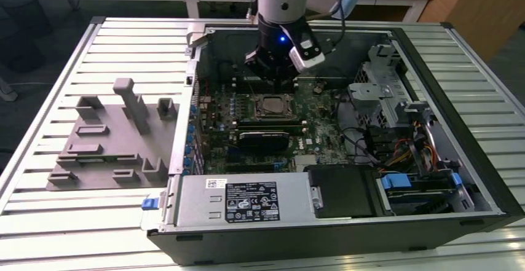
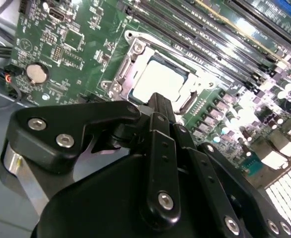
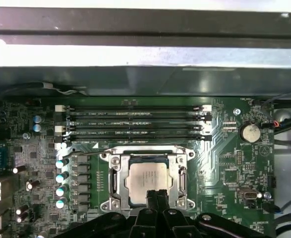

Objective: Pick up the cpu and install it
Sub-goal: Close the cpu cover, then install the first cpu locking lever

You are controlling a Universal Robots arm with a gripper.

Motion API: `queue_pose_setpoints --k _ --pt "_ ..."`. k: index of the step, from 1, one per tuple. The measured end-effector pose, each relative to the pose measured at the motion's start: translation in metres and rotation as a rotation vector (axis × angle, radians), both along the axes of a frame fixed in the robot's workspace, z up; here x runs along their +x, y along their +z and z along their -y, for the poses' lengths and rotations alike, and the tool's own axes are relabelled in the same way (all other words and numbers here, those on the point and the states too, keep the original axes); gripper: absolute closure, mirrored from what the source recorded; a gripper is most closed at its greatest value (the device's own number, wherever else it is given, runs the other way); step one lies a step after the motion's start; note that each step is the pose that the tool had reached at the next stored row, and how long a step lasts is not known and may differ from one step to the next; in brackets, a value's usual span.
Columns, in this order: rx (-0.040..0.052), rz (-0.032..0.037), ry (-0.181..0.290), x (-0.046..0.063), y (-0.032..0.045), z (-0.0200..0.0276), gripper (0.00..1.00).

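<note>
The cpu (image 1: 271,106) (image 2: 160,79) (image 3: 146,177), a pale silver square, lies flat inside the metal socket frame (image 3: 116,171) (image 2: 130,54) on the green motherboard in the open computer case (image 1: 459,160). My gripper (image 1: 275,79) (image 2: 158,99) (image 3: 156,194) hangs just above the board at one edge of the socket. Its black fingers are shut together with nothing between them. In both wrist views the fingertips overlap the near edge of the cpu, and I cannot tell whether they touch it.
Memory slots (image 3: 135,124) run along one side of the socket. A grey fixture plate (image 1: 107,142) with upright blocks lies on the slatted table (image 1: 49,222) at the exterior view's left. The power supply (image 1: 246,200), drive cage and cables crowd the case's near and right sides.
</note>
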State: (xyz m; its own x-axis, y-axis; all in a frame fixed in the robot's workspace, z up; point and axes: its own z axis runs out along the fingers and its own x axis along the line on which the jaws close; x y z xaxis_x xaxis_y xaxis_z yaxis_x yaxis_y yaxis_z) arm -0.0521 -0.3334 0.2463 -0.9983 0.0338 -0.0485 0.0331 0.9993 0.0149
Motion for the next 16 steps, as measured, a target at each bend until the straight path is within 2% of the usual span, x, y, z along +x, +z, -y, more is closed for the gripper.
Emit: queue_pose_setpoints --k 3,16 --pt "0.0002 0.0001 0.0 0.0 0.0025 -0.0001 0.89" --pt "0.0002 0.0001 0.0 -0.0002 0.0031 -0.0001 0.89"
